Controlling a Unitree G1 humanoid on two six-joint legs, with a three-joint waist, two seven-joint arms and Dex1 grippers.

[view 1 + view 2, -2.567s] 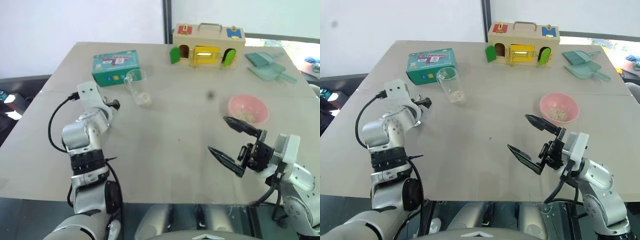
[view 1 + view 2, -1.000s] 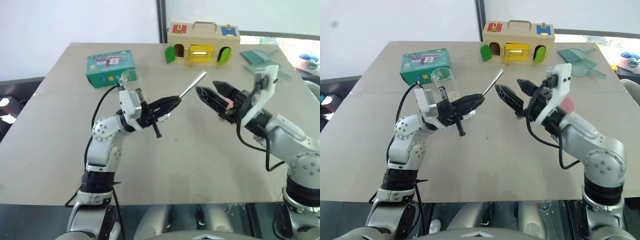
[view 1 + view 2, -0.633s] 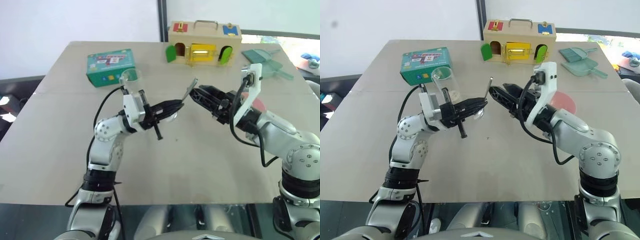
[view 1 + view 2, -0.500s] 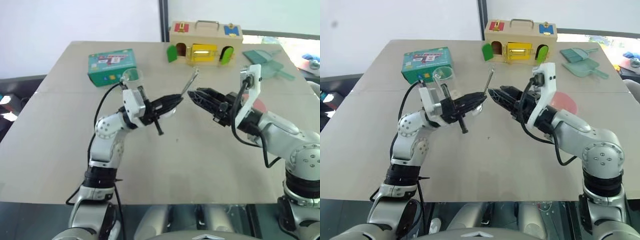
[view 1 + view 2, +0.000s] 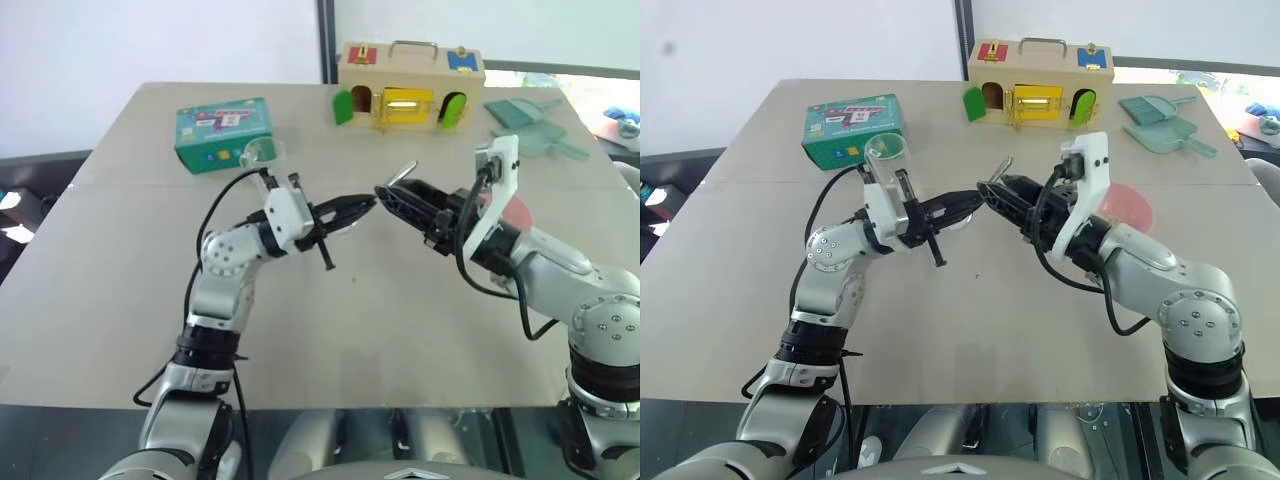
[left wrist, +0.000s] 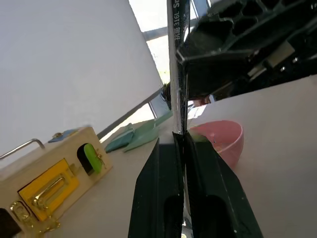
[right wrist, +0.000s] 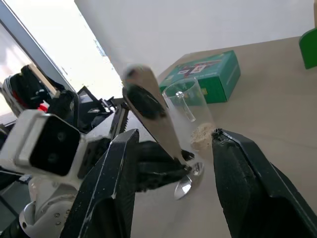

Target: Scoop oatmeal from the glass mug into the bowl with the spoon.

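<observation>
My left gripper [image 5: 366, 202] is shut on the silver spoon [image 5: 402, 173] near its small bowl, above the table's middle. The handle points toward my right gripper [image 5: 386, 194]. The right fingers stand on either side of the handle [image 7: 148, 106], and a gap shows beside it. The glass mug [image 5: 888, 152] stands behind the left arm with a little oatmeal [image 7: 200, 135] at its bottom. The pink bowl [image 5: 1132, 206] sits behind the right arm, partly hidden by it.
A green box [image 5: 224, 132] lies at the back left. A wooden toy house [image 5: 410, 88] stands at the back centre. Teal scoops [image 5: 530, 125] lie at the back right. Bare table [image 5: 400, 330] stretches in front of both arms.
The right gripper's fingers have narrowed from wide open and now sit around the spoon's handle. The handle has tipped lower in the left gripper. Both hands have moved, the left one farther.
</observation>
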